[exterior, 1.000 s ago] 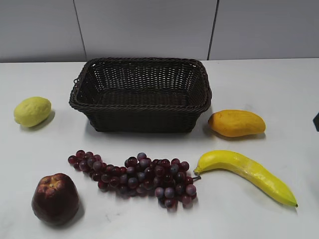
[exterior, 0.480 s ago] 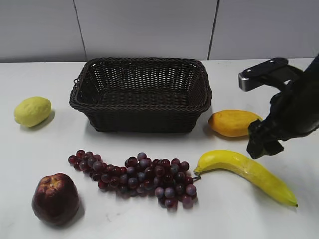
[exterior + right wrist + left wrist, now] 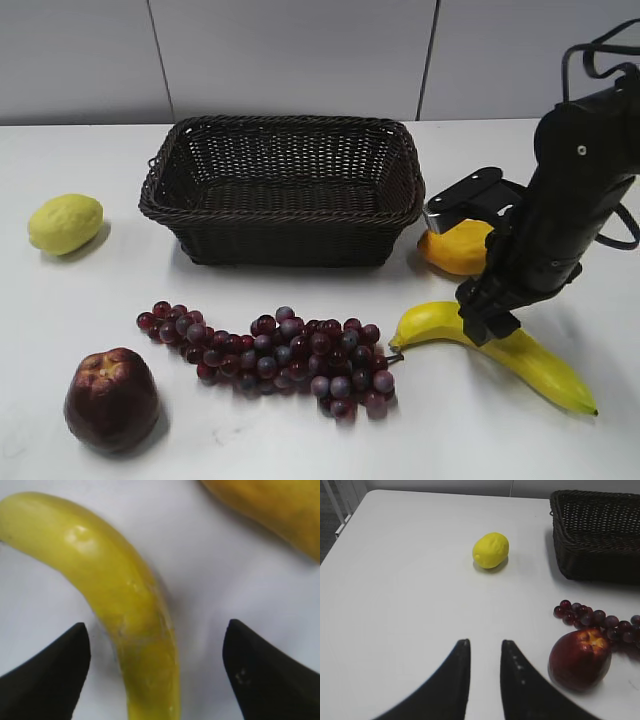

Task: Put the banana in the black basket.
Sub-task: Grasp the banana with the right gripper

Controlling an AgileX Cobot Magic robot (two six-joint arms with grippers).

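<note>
The banana lies on the white table at the front right, stem end toward the grapes. It fills the right wrist view, between the two spread fingers. My right gripper is open and hangs low over the banana's middle, its fingers on either side and not touching it. The black basket stands empty at the back centre; its corner shows in the left wrist view. My left gripper is open with a narrow gap, empty, above bare table.
A mango lies just behind the right arm, next to the basket. Purple grapes lie left of the banana's stem. A dark red apple sits front left. A lemon sits far left.
My right arm has come in from the right edge and dropped down-left over the banana. A second ago it was almost out of view. The fruit has not moved.
</note>
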